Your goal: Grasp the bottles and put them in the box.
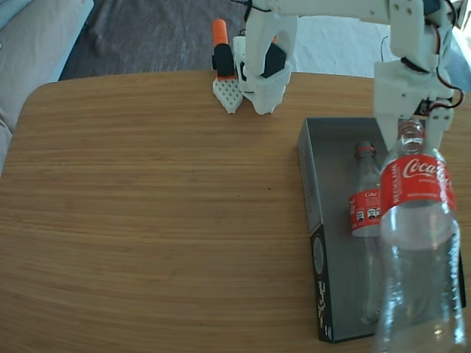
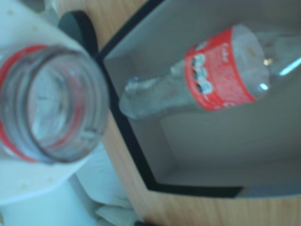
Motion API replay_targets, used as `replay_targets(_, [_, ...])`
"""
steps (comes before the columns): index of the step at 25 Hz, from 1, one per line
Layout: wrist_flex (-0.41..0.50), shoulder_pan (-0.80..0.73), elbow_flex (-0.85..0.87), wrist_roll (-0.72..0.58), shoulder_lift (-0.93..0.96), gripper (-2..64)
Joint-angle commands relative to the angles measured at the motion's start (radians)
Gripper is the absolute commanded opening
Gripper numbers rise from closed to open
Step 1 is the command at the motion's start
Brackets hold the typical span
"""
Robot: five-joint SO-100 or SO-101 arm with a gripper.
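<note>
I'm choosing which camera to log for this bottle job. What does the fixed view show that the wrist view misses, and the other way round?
Only the fixed view shows the arm's base, the orange-and-white part beside it, and the held bottle's whole length.

Only the wrist view looks straight into the held bottle's open mouth.

Both show the gripper holding that bottle by its neck, and the second bottle lying in the box.

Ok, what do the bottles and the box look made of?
Held bottle and the bottle in the box: likely clear glossy plastic, see-through with glints. Box: probably matte cardboard, with thin flat walls, grey inside, black outside.
</note>
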Motion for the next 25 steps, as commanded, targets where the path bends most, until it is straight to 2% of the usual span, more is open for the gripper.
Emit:
replay_targets(1, [0.054, -0.095, -0.044, 0.009, 0.017, -0.3])
replay_targets(5, [0.041, -0.206, -0.028, 0.011, 0.008, -0.3])
replay_targets(9, [0.006, -0.299, 0.071, 0.011, 0.008, -0.3])
replay_targets(14, [-0.112, -0.351, 0.164, 0.012, 0.006, -0.3])
replay_targets(19, [-0.183, -0.382, 0.279, 0.012, 0.005, -0.3])
replay_targets(25, [-0.207, -0.374, 0.321, 0.012, -0.058, -0.3])
